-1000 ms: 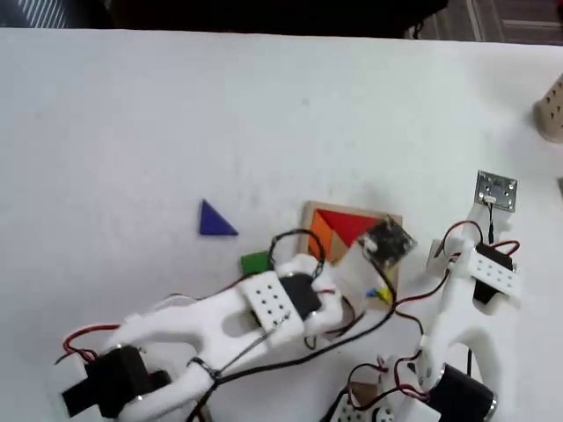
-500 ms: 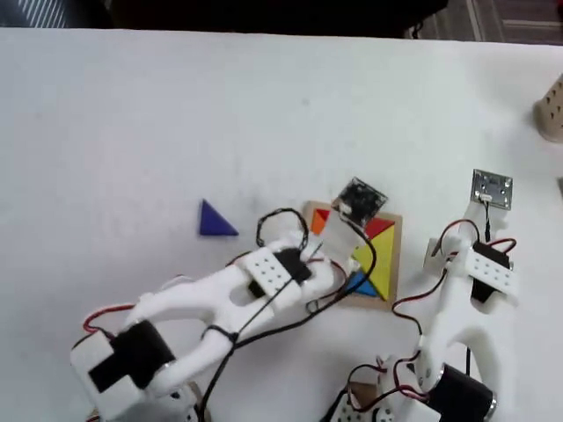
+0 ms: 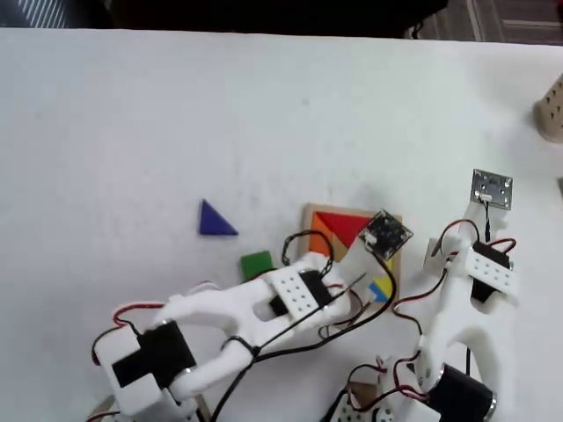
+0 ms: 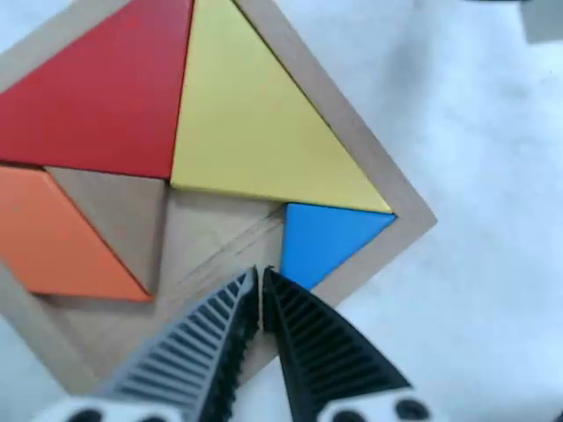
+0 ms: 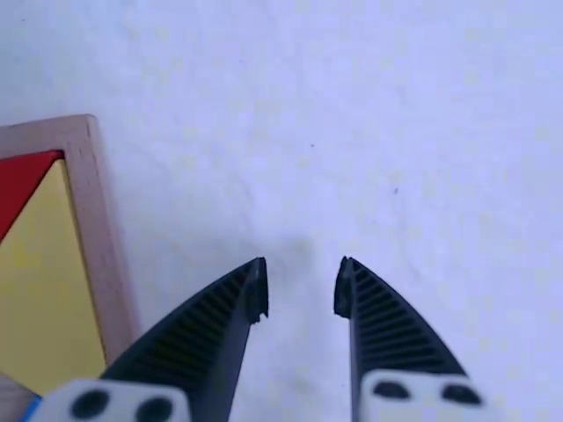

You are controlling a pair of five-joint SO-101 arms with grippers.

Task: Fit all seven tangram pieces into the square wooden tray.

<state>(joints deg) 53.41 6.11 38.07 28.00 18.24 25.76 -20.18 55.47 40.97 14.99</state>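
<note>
Left wrist view: left claw (image 4: pixel 260 286) is pinched together, empty, over the bare gap in the square wooden tray (image 4: pixel 352 132) beside the light blue triangle (image 4: pixel 321 237), I guess lining up that slot, while the green square (image 3: pixel 257 264) and dark blue triangle (image 3: pixel 214 220) sit out on the counter (image 3: pixel 132 132).

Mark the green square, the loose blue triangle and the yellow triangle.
green square (image 3: pixel 256 264): high view, its centre.
loose blue triangle (image 3: pixel 214 221): high view, its centre.
yellow triangle (image 4: pixel 251 123): left wrist view, mid face.

Bright, even light washes the white bench (image 3: pixel 158 114) nearly featureless. Soft, faint shadows hug the white plastic left arm (image 3: pixel 220 312) and the right gripper's (image 5: pixel 299 286) black ribbed fingers (image 5: pixel 220 316). The room beyond the bench's far edge lies dark.
</note>
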